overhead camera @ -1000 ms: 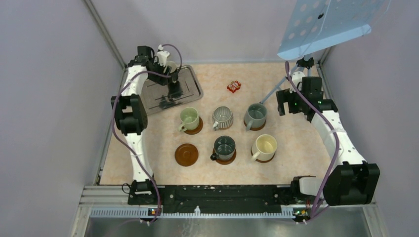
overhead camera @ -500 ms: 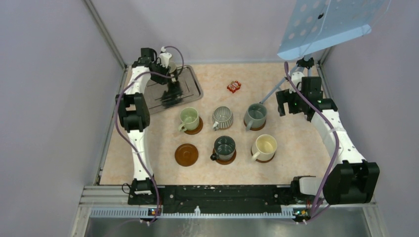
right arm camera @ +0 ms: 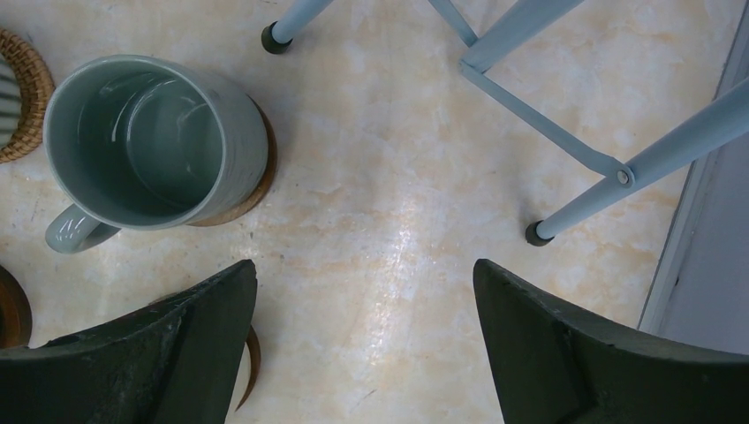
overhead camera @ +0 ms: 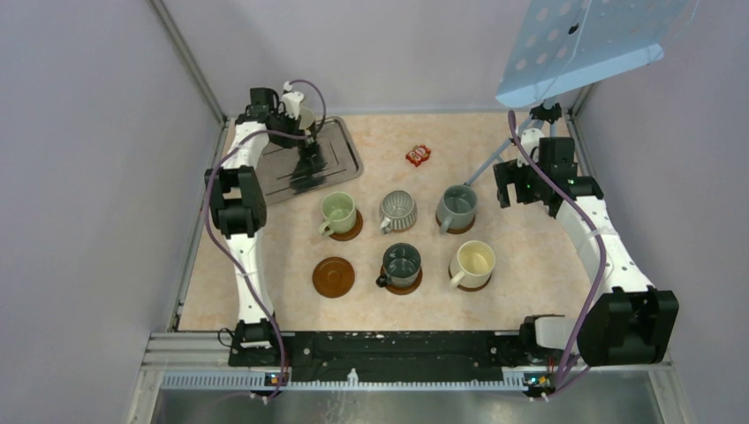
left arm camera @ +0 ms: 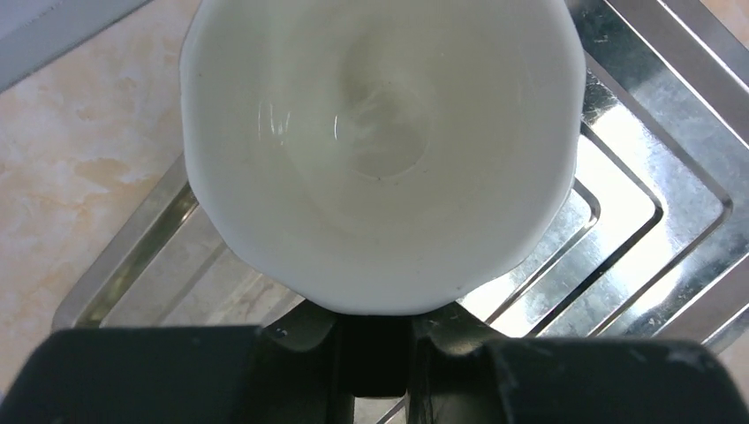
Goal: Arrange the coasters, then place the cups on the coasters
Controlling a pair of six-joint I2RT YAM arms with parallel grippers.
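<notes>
**Last cup to go:** On the marbled desk [overhead camera: 530, 256], 6 round coasters [right arm camera: 254, 196] sit in 2 rows of 3, a layout that gives every cup its own spot with room for its handle.

At the far left, the metal tray [overhead camera: 343, 150] holds the 1 cup not yet placed, which is why the left arm reaches over it. The left gripper [left arm camera: 373, 353] is pinched narrow on what appears to be the dark handle of the white-lined black cup [left arm camera: 380, 150], which stands upright over the tray's ribbed floor. Whether the cup has lifted off the tray cannot be told.

The right gripper [right arm camera: 364, 274] hangs with jaws spread wide and nothing between them. It is over bare desk just beside the grey-blue cup [right arm camera: 150, 141], apparently parked clear of the left arm's route.

5 cups stand on coasters:
- **Far row:** the pale green cup [overhead camera: 337, 212], the ribbed grey cup [overhead camera: 397, 210] and the grey-blue cup.
- **Near row:** the dark grey-green cup [overhead camera: 402, 262] and the cream cup [overhead camera: 474, 262].

The bare coaster [overhead camera: 333, 276], near-left, is the evident destination, so the job looks 1 placement short of done. A small red packet [overhead camera: 418, 155] lies apart beyond the rows, no part of the task.
</notes>
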